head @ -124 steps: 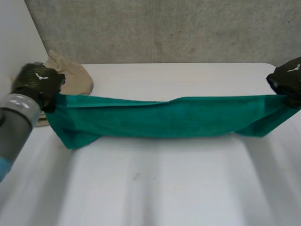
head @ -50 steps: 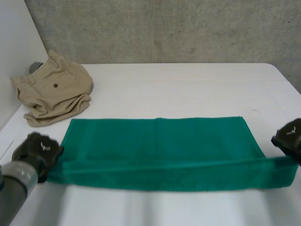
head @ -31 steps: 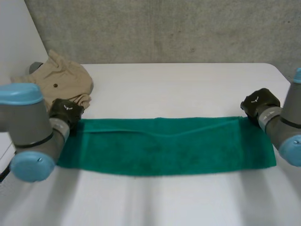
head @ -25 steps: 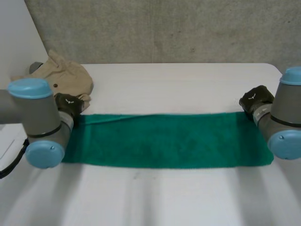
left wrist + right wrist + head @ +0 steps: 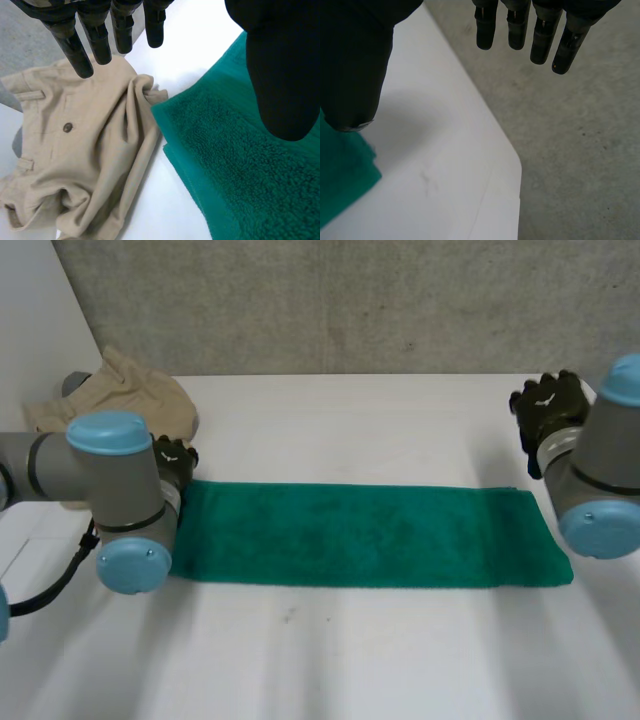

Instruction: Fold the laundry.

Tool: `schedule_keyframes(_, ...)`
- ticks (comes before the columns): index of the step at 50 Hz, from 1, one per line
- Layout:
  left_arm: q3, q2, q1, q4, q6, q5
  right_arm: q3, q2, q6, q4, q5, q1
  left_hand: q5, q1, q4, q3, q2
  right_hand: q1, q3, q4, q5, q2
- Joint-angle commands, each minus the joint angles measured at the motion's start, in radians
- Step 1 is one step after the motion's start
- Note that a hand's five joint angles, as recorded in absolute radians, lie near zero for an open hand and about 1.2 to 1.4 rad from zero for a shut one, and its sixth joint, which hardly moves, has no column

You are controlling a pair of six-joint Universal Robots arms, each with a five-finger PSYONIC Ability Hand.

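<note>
Since the earlier frames, in which it hung stretched between both hands, the green towel (image 5: 360, 535) has been laid down and doubled lengthwise, and both hands have let go of it. It now lies flat on the white bench (image 5: 350, 420) as a long narrow strip, its long axis running from one hand across to the other. The left hand (image 5: 174, 462) sits at the strip's far corner on its own side. In the left wrist view its fingers (image 5: 82, 45) are straight and spread and grip nothing. The thumb (image 5: 280, 65) is over the towel's pile (image 5: 240, 165), though contact cannot be determined. The right hand (image 5: 545, 408) is raised clear, beyond the far corner of the opposite end. Its fingers (image 5: 520, 25) are likewise straight and empty. They point past the bench's rounded corner (image 5: 485, 165) toward the grey floor (image 5: 570, 150), with the towel's corner (image 5: 340, 170) under its thumb side. A crumpled beige garment (image 5: 130, 400) lies just beyond the left hand's fingertips and appears to touch the towel's corner (image 5: 75, 160). As a judgement, the remaining fold is end to end across the long axis. Each hand is nearer its own short end. The left is already at the cloth, whereas the right must descend and come back toward the strip to regrasp.
</note>
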Motion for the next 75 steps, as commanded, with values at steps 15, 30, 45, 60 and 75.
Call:
schedule_keyframes(15, -0.505, 0.393, -0.008, 0.186, -0.074, 0.013, 0.583, -0.322, 0.106, 0.148, -0.427, -0.246, -0.043, -0.015, -0.025, -0.031, -0.026, 0.236, 0.228, 0.203, 0.202, 0.217)
schedule_keyframes(30, -0.527, 0.379, -0.016, 0.208, -0.076, 0.013, 0.633, -0.182, 0.089, -0.038, -0.419, -0.254, -0.043, -0.015, -0.025, -0.031, -0.026, 0.606, 0.597, 0.572, 0.572, 0.587)
schedule_keyframes(45, -0.542, 0.405, -0.018, 0.208, -0.077, 0.013, 0.622, -0.331, 0.031, -0.166, -0.307, -0.475, -0.043, -0.015, -0.025, -0.031, -0.026, 1.201, 1.193, 1.168, 1.167, 1.182)
schedule_keyframes(60, -0.547, 0.423, -0.019, 0.205, -0.079, 0.013, 0.476, -0.343, -0.152, -0.174, -0.335, -0.291, -0.043, -0.015, -0.025, -0.031, -0.026, 1.201, 1.193, 1.168, 1.167, 1.182)
schedule_keyframes(75, -0.547, 0.445, -0.051, 0.200, -0.079, 0.010, 0.458, -0.191, -0.083, -0.231, -0.508, 0.414, -0.043, -0.015, -0.025, -0.031, -0.026, 1.037, 1.028, 1.003, 1.003, 1.018)
